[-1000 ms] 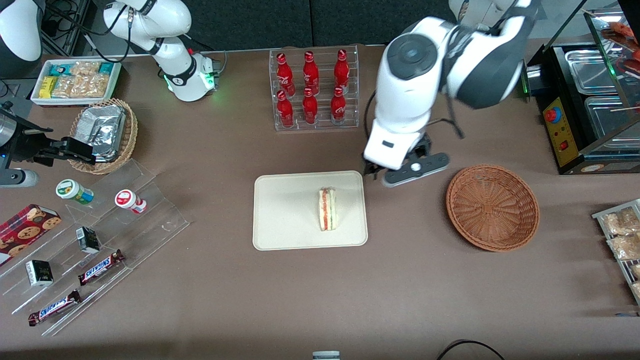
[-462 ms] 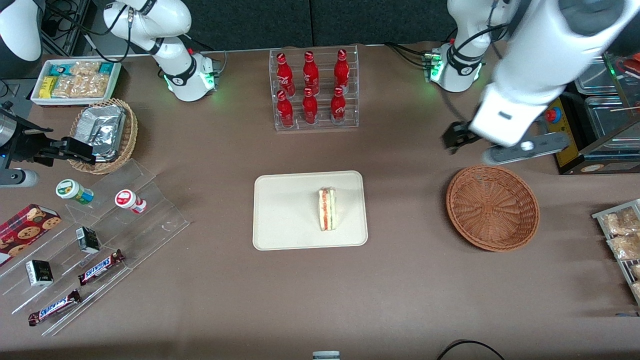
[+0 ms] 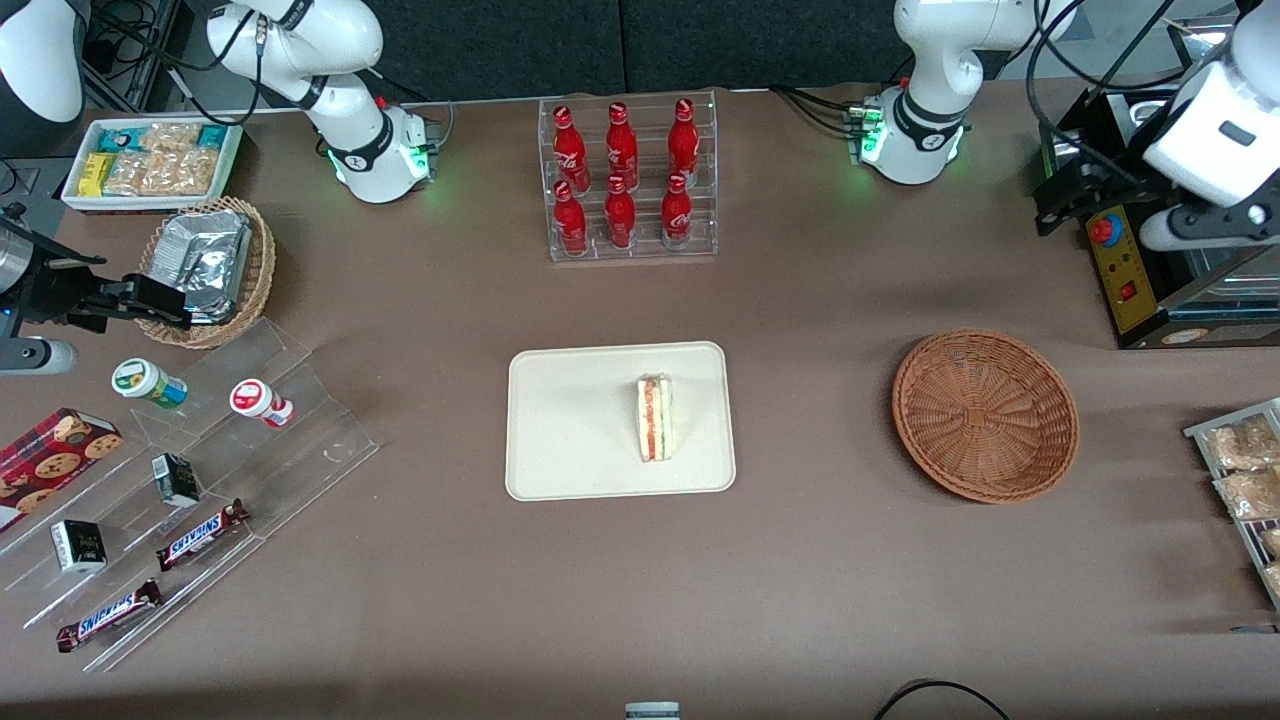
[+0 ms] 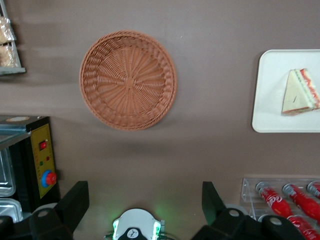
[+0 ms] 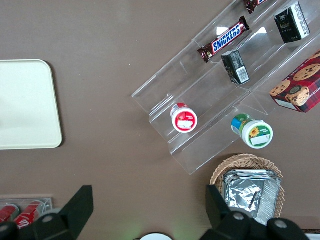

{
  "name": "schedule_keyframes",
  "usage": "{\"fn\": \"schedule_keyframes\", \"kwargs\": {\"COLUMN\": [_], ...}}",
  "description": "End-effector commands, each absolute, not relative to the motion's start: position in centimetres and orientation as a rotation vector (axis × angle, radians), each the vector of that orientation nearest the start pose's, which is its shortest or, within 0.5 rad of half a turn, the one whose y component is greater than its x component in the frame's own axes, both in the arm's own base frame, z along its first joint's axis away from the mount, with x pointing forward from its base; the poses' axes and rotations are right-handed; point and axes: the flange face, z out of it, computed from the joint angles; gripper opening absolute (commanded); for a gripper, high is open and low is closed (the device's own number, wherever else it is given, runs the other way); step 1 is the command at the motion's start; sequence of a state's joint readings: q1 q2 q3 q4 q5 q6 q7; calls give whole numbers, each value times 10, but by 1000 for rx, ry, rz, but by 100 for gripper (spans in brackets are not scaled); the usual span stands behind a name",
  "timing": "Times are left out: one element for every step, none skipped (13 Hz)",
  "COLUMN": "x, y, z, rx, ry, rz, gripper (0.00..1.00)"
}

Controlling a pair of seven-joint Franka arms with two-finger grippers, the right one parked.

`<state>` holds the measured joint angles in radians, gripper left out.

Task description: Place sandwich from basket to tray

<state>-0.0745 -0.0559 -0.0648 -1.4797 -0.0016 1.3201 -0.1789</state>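
Observation:
The sandwich (image 3: 655, 418), a pale wedge with red and green filling, lies on the cream tray (image 3: 570, 430) at the table's middle. The brown wicker basket (image 3: 985, 415) sits empty beside the tray, toward the working arm's end. My gripper (image 3: 1065, 195) hangs high above the table edge near the black appliance, farther from the front camera than the basket. It is open, its fingers wide apart with nothing between them. The left wrist view looks down past the gripper (image 4: 144, 200) onto the basket (image 4: 128, 80), the tray (image 4: 272, 90) and the sandwich (image 4: 300, 92).
A rack of red bottles (image 3: 628, 180) stands farther back than the tray. The black appliance (image 3: 1130, 260) and a rack of snack packets (image 3: 1240, 470) line the working arm's end. A clear stand with snacks (image 3: 200, 470) and a foil-filled basket (image 3: 205, 265) lie toward the parked arm's end.
My gripper has swung away from the tray's edge, past the basket, up toward the working arm's end of the table. The sandwich has stayed on the tray.

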Motion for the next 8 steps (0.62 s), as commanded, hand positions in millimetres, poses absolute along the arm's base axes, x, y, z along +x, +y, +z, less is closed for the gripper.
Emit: {"fn": "schedule_keyframes", "kwargs": {"x": [475, 470, 469, 470, 473, 476, 476, 477], "y": [-63, -63, -61, -57, -47, -43, -41, -40], "z": [677, 675, 672, 674, 678, 683, 685, 684], "rx": [-3139, -3137, -3136, -3138, -3149, -3161, -3160, -3157], "ry": [-56, -56, -61, -80, -109, -117, -119, -125], "rz": [127, 136, 146, 139, 124, 112, 112, 111], "gripper": [100, 100, 100, 100, 100, 100, 100, 100]}}
